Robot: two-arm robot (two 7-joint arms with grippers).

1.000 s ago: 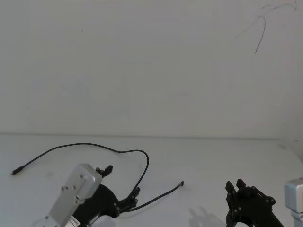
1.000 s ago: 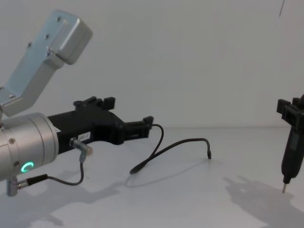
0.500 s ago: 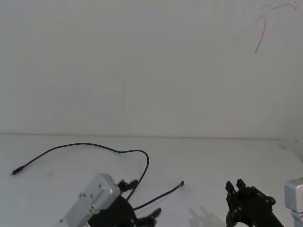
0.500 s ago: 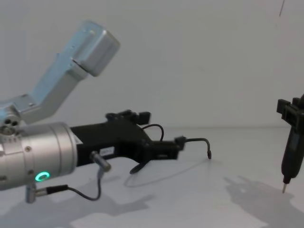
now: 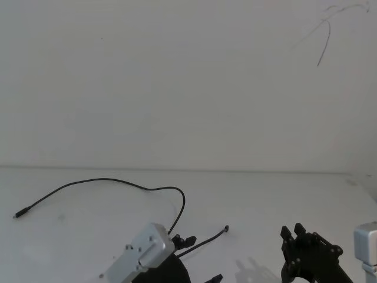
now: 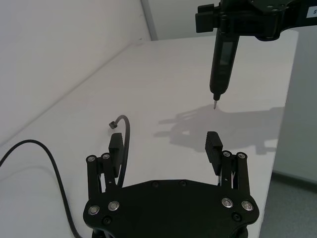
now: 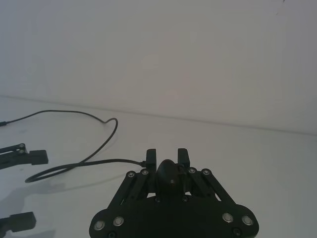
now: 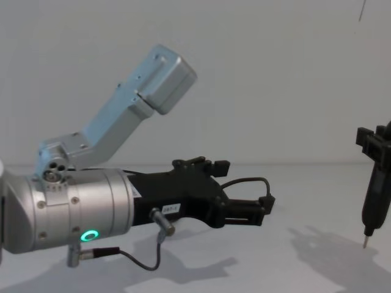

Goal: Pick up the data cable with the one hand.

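Note:
The data cable (image 5: 106, 180) is a thin black cord on the white table, arcing from the far left to a free end (image 5: 227, 227) near the middle. The one hand is my left gripper (image 5: 203, 259), blocky and black on a silver arm with a green ring light (image 8: 90, 235). It is open, low over the table. In the left wrist view the cable's end stretch (image 6: 128, 144) runs just inside one finger (image 6: 116, 145) of the left gripper (image 6: 164, 141), with nothing clamped. My right gripper (image 5: 293, 231) hangs at the right, shut on a slim black tool (image 8: 374, 201).
The tool's pointed tip (image 6: 214, 104) hangs just above the table, a little beyond the left gripper's fingers. The table's far edge meets a plain white wall (image 5: 188, 88). The silver elbow link (image 8: 143, 97) of the left arm rises above the gripper.
The left arm has swung to the right and toward me, bringing its open fingers from the cable's middle bend up to its free end. The right arm and the cable have not moved.

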